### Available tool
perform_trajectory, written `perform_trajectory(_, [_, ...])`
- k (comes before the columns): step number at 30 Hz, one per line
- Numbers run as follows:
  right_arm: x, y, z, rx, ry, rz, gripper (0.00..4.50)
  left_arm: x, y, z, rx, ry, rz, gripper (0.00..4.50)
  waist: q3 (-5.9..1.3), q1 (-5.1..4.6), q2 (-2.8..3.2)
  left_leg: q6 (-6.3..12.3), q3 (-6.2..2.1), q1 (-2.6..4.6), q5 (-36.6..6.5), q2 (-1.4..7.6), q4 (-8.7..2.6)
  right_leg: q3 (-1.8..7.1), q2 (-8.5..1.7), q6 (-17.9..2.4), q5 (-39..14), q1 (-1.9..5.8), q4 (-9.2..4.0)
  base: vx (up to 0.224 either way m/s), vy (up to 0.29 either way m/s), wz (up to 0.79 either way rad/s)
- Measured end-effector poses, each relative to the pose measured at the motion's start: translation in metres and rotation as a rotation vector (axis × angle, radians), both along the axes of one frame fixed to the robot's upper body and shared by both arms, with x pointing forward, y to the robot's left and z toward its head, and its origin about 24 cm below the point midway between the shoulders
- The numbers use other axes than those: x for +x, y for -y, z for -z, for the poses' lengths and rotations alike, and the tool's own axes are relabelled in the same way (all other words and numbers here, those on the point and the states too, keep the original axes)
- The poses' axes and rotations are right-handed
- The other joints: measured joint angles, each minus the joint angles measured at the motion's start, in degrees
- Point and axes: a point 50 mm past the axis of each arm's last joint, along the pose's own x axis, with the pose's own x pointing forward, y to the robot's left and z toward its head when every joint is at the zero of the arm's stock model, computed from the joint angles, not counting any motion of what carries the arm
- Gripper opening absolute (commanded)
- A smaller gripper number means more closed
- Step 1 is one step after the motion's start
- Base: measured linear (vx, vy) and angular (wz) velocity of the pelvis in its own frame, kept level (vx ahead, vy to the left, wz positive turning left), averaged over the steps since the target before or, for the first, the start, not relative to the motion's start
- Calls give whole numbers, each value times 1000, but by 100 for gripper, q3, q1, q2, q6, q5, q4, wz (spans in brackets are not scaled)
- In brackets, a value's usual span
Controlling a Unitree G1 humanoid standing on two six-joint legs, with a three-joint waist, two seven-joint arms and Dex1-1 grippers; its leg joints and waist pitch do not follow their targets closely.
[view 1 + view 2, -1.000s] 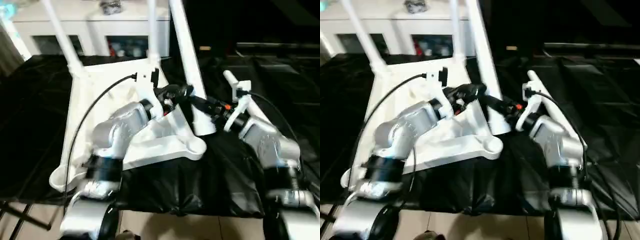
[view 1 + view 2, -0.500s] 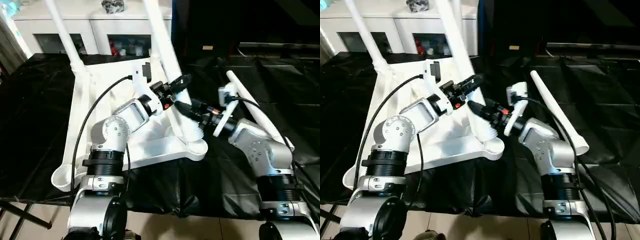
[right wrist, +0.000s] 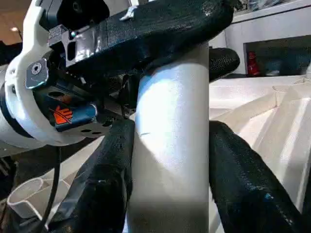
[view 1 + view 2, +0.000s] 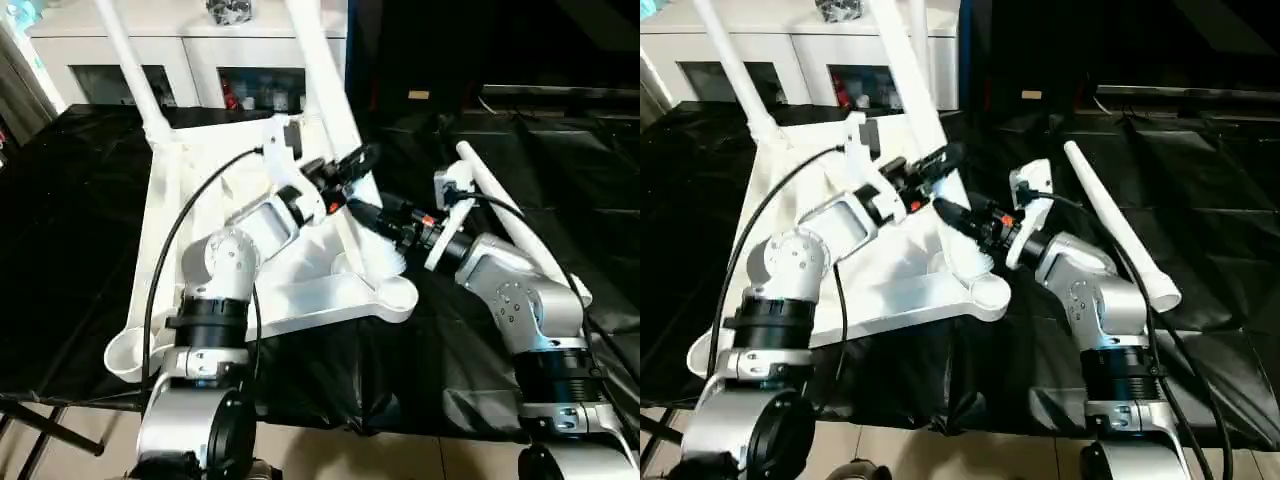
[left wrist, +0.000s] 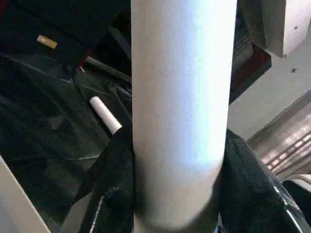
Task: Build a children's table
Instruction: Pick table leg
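Surface: black sheeting (image 4: pixel 80 230) covers the counter; tiled floor shows at the near edge.
Tabletop: white plastic tabletop (image 4: pixel 190 200) lies upside down on the left half of the counter, ribbed underside up, round sockets at its corners.
Fitted legs: two white tube legs stand in the far corners, one far left (image 4: pixel 125 60), another (image 4: pixel 920 30) behind it to the right.
Held leg: a third leg (image 4: pixel 325 95) leans up and to the far left from the near right corner socket (image 4: pixel 392 292), its foot above and beside that socket, not in it.
Left hand: left hand (image 4: pixel 345 168) is clenched around the held leg partway up; in the left wrist view its black fingers (image 5: pixel 104 179) press on both sides of the tube.
Right hand: right hand (image 4: pixel 372 213) is clenched on the same leg just below the left one; the right wrist view has its fingers (image 3: pixel 243 174) flanking the tube, with the left hand's finger across it just above.
Loose leg: fourth leg (image 4: pixel 1120 225) lies flat on the sheeting to the right of the tabletop, apart from it, behind the right arm.
Background: white glass-door cabinet (image 4: pixel 180 70) stands beyond the far edge of the counter.
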Motion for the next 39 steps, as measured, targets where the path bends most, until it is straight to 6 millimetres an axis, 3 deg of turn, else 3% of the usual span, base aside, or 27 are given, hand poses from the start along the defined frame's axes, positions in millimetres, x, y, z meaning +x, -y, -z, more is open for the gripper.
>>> perform_trajectory(1, [0,-1,-1,-3,4,0,244,0,-1,0,1,6,6,190,0,-1,0,0,0,1,0,0,-1,0,0,0,0,0,0,0,0,0])
perform_trajectory(2, [-1,-1,-2,-5,7,-4,258,0,-1,-1,-1,18,17,190,0,-5,0,0,0,1,0,0,0,1,0,0,0,0,1,0,0,0])
perform_trajectory(9, [-10,4,-3,-81,-29,-175,302,-10,-11,-20,9,218,212,189,3,1,-6,2,1,1,1,0,-1,2,1,1,0,1,0,0,0,0])
perform_trajectory(14, [-22,14,-7,-147,-59,-372,302,-21,-15,-25,38,319,397,189,3,17,-16,8,8,2,5,0,2,2,0,0,0,3,4,0,0,0])
perform_trajectory(21, [-30,10,-8,-145,-77,-515,302,-37,-12,-23,95,388,614,189,7,6,-52,7,14,11,5,2,1,2,0,0,0,1,23,0,0,0])
perform_trajectory(27, [-32,6,-8,-141,-80,-569,265,-39,-9,-21,94,383,653,189,5,8,-77,6,14,11,6,1,2,3,-1,-3,2,3,26,0,0,0])
perform_trajectory(32, [-33,4,-8,-137,-87,-581,202,-39,-11,-21,97,381,654,189,5,11,-80,6,14,11,6,2,2,3,-1,-3,2,2,26,0,0,0])
perform_trajectory(39, [-33,5,-8,-129,-97,-572,191,-38,-9,-20,94,372,635,189,5,19,-80,7,14,11,6,1,4,3,-1,-3,2,3,26,0,0,0])
